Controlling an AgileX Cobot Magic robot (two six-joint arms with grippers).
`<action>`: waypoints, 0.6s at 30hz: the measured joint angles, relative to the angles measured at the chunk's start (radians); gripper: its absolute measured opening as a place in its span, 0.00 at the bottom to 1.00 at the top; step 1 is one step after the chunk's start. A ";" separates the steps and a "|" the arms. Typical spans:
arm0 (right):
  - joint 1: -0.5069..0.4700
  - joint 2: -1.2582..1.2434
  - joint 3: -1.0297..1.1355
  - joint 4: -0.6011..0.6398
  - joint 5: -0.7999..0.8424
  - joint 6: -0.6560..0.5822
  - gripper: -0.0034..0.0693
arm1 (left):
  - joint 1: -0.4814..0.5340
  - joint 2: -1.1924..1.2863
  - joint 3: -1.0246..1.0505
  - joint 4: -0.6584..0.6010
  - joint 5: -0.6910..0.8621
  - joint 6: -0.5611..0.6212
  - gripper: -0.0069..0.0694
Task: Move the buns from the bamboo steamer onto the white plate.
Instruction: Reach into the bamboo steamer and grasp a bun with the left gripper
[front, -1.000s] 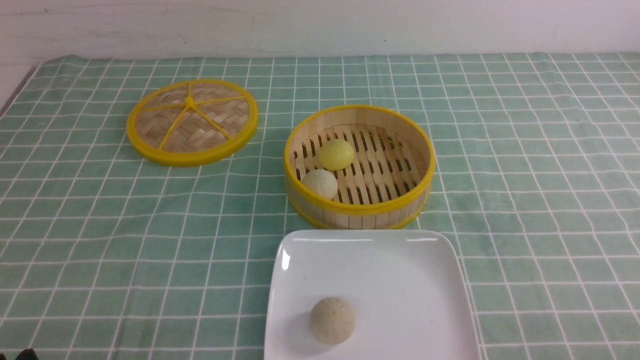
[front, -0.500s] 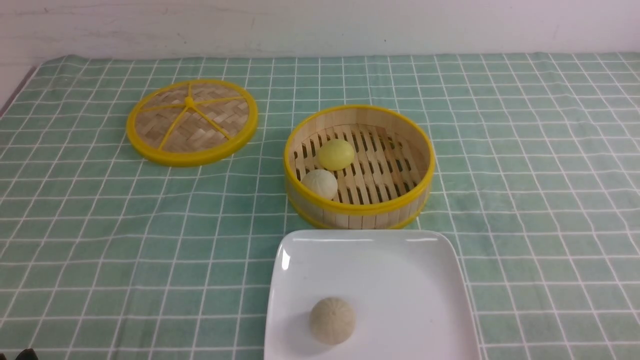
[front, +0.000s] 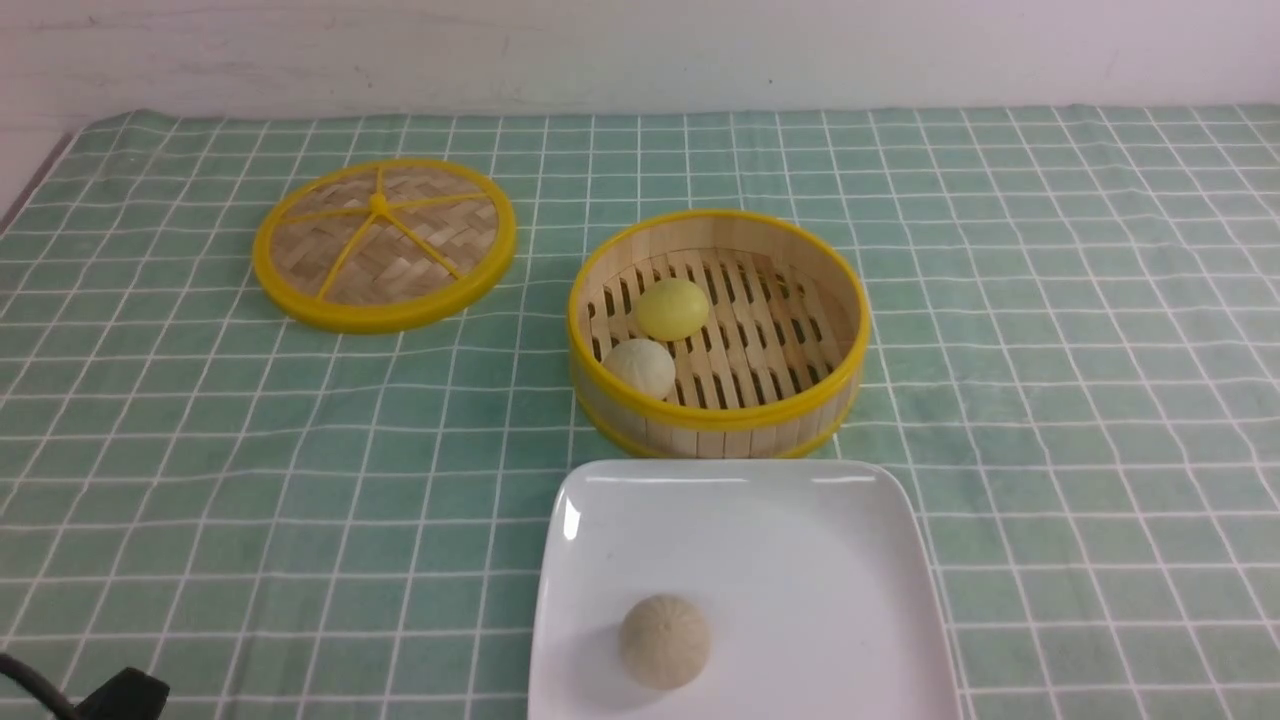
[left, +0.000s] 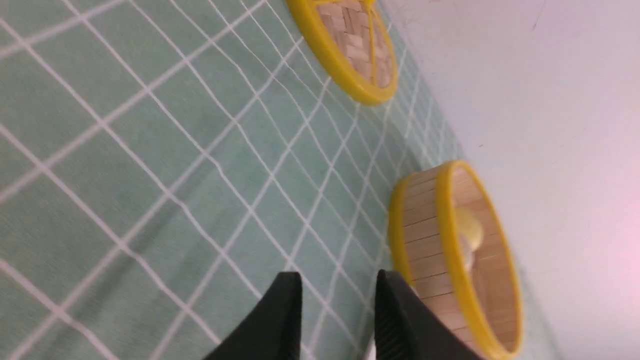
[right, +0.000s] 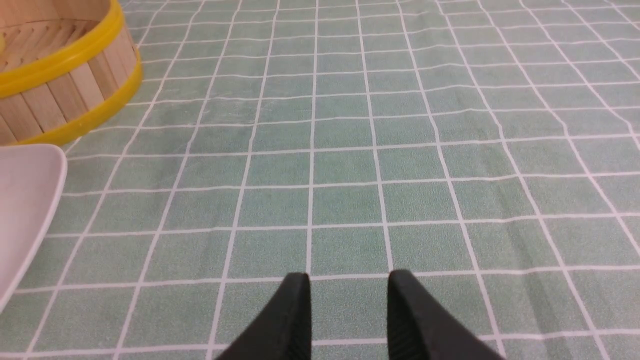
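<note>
Resting in the steamer (front: 720, 425), the yellow bun (front: 672, 308) and the cream bun (front: 640, 367) sit close together on the left of its slatted floor, the cream one by the near wall. We see the plate (front: 800, 530) just in front of the steamer, carrying only a tan bun (front: 664, 641) near its front edge. The lid (front: 384, 243) lies well apart on the desk (front: 1050, 350).

The left gripper (left: 339, 275) hangs low over the desk, fingers apart with nothing between them, facing the steamer's outer wall. The right gripper (right: 348, 274) is likewise parted and empty.

We judge both task pieces light, smooth and probably soft, apt to dent or slip. A gentle hold from above, across the widest part of the dome, looks best. The cream one leaves little room beside the wall.

Only the front view shows both whole, along with the tan one. The left wrist view catches just a glimpse of them over the rim. The right wrist view gives only the steamer's wall and a plate corner.
</note>
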 joint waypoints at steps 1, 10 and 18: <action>0.000 0.000 0.000 0.000 0.000 0.000 0.38 | 0.000 0.000 0.000 -0.022 -0.009 -0.019 0.41; 0.000 0.000 0.000 0.000 0.000 0.000 0.38 | 0.000 0.000 0.000 -0.082 -0.127 0.003 0.40; 0.000 0.000 0.000 0.000 0.000 0.000 0.38 | 0.000 0.018 -0.201 -0.004 -0.010 0.173 0.13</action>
